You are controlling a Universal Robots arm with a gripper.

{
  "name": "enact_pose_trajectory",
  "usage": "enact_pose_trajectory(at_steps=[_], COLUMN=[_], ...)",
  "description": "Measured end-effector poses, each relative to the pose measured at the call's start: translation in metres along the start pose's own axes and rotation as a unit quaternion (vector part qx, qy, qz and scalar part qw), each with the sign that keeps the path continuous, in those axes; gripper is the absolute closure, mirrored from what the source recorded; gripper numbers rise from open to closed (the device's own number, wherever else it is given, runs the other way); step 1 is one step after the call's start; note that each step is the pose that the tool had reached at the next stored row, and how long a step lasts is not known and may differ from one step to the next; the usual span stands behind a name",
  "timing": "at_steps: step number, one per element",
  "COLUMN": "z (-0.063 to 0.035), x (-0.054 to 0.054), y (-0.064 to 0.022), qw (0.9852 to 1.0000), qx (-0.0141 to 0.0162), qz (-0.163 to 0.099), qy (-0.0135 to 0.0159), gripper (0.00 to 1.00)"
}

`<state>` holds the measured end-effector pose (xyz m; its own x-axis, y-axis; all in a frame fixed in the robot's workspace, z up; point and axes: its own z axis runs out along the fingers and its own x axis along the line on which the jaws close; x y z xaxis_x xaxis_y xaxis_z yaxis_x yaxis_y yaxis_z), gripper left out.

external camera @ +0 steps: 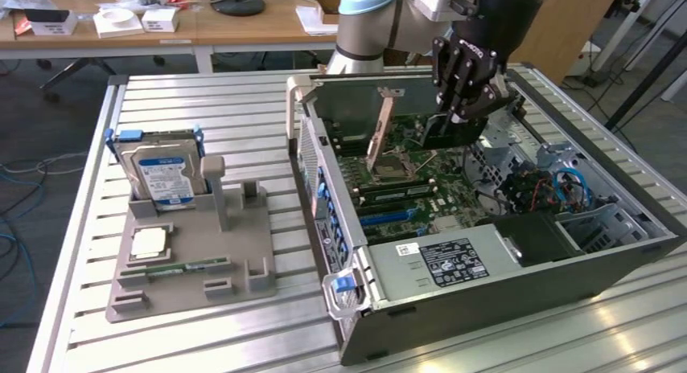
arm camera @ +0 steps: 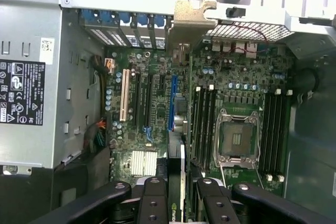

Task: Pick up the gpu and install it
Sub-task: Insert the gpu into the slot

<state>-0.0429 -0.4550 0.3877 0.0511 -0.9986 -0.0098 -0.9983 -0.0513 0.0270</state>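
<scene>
Hanging over open computer case (external camera: 516, 309) on bench (external camera: 193, 100), arm (external camera: 371, 23) wrist-down; tool (external camera: 471, 108) clamped on gpu (external camera: 451, 130), edge-down over motherboard (external camera: 413, 188).

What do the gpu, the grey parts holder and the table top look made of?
The gpu, clamped in the gripper: matte black face, likely plastic over circuit board. The parts holder: uniform matte grey with moulded posts, probably plastic. The table: pale slotted strips with a soft sheen, apparently aluminium.
</scene>
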Motion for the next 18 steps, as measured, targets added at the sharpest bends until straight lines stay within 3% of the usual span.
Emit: enact_pose_trajectory(at_steps=[3,8,18], z=[0.0029,0.0044,0.0224], x=[0.0,0.0,0.0], y=[0.0003,0.0005,0.0007], qw=[1.0,1.0,1.0], qx=[0.0038,0.0045,0.0049], qz=[-0.001,-0.001,-0.001], qy=[0.0003,0.0,0.0002], gripper=[0.74,0.74,0.74])
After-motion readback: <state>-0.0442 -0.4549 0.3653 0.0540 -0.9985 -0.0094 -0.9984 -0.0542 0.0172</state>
